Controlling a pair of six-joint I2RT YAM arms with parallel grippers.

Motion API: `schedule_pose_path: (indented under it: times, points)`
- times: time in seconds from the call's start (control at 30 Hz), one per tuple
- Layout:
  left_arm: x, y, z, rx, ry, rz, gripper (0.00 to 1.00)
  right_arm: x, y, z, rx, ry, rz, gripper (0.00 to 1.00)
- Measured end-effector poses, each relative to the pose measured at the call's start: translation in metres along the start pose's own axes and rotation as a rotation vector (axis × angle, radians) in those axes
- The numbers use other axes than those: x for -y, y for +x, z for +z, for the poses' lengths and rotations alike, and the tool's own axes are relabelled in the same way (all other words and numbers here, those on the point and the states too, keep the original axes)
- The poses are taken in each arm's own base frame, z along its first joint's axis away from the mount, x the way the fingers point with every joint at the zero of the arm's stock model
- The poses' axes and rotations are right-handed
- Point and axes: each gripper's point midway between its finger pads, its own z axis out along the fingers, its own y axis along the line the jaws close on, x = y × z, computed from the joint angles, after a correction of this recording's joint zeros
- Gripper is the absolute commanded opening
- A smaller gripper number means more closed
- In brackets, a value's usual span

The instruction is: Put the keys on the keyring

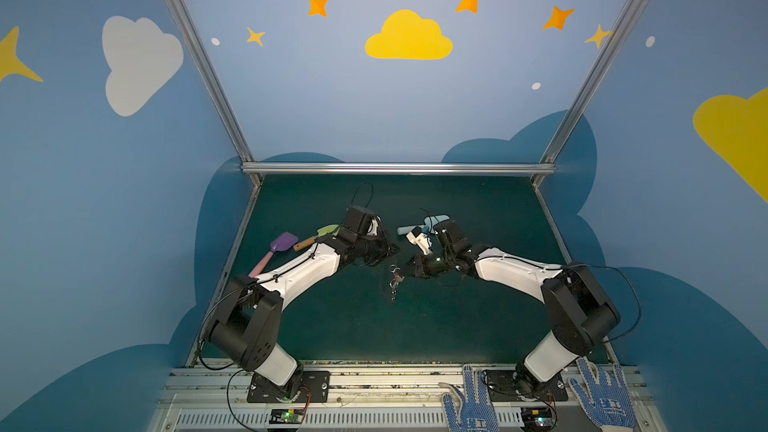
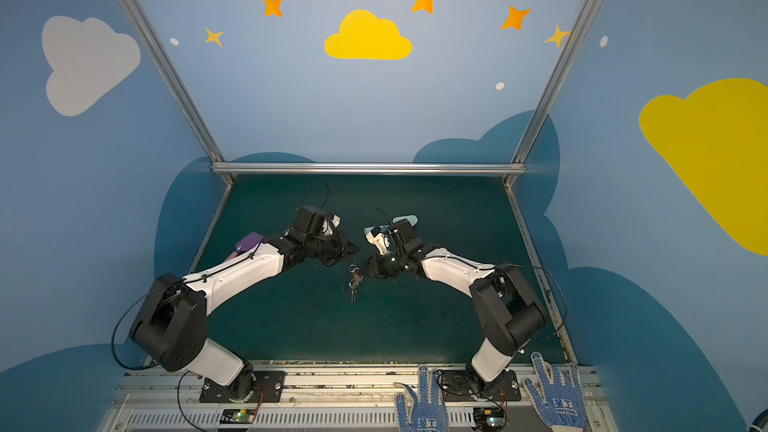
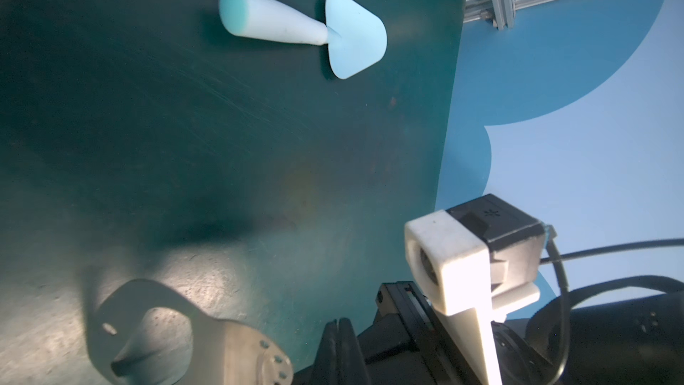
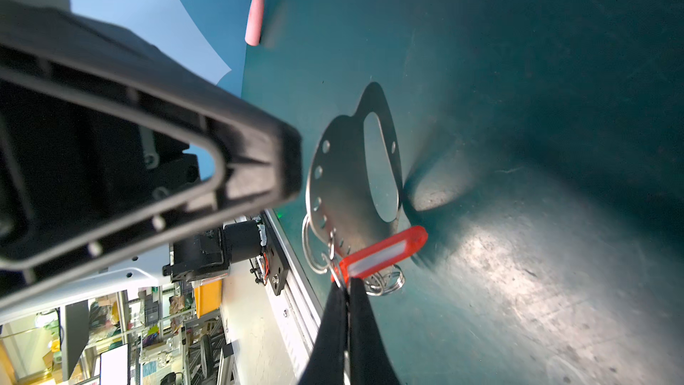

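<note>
The keyring (image 4: 344,179), a flat grey plate with an oval cut-out and a row of small holes, stands on edge just above the green table between the two grippers; it also shows in the left wrist view as the plate (image 3: 207,338). Metal rings (image 4: 311,250) hang from its holed edge. The keys' red tag (image 4: 381,253) lies against the plate, and my right gripper (image 4: 348,285) is shut at its end by the metal rings. My left gripper (image 3: 338,324) is shut with nothing visible between its fingers, right beside the plate's edge. In both top views the red tag (image 1: 400,280) (image 2: 356,281) hangs between the grippers.
A pale blue toy shovel (image 3: 303,27) lies behind the right arm. At the left lie a purple shovel with a pink handle (image 1: 278,249) and a green one with a wooden handle (image 1: 322,232). Two dotted blue gloves (image 1: 469,405) rest on the front rail.
</note>
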Motion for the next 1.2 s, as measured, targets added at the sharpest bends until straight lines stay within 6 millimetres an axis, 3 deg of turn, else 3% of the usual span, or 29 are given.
schedule_pose_path:
  times: [0.07, 0.17, 0.37, 0.53, 0.77, 0.97, 1.07, 1.2]
  points:
    - [-0.004, 0.003, -0.001, -0.012, -0.017, -0.001, 0.39, 0.000, 0.000, 0.000, -0.001, -0.002, 0.000, 0.00]
    - [0.001, 0.004, -0.009, 0.010, -0.016, 0.015, 0.45, -0.001, 0.000, 0.000, 0.000, -0.003, -0.001, 0.00]
    - [-0.018, 0.016, -0.032, 0.052, -0.078, 0.007, 0.46, -0.001, 0.000, 0.000, -0.002, -0.004, 0.002, 0.00]
    - [-0.042, 0.028, -0.028, 0.029, -0.142, -0.031, 0.48, -0.001, 0.000, 0.000, -0.002, -0.004, 0.005, 0.00]
    - [-0.046, 0.037, -0.015, 0.002, -0.153, -0.042, 0.46, -0.001, 0.000, 0.000, -0.001, -0.004, 0.012, 0.00]
    - [-0.048, 0.035, -0.004, -0.004, -0.151, -0.048, 0.33, -0.001, 0.000, 0.001, 0.003, 0.000, 0.019, 0.00]
    - [-0.045, 0.032, -0.001, -0.001, -0.143, -0.044, 0.17, 0.000, -0.001, 0.001, 0.005, 0.003, 0.018, 0.00]
    - [-0.037, 0.027, -0.002, 0.012, -0.133, -0.027, 0.08, 0.000, 0.000, 0.001, 0.003, 0.003, 0.018, 0.00]
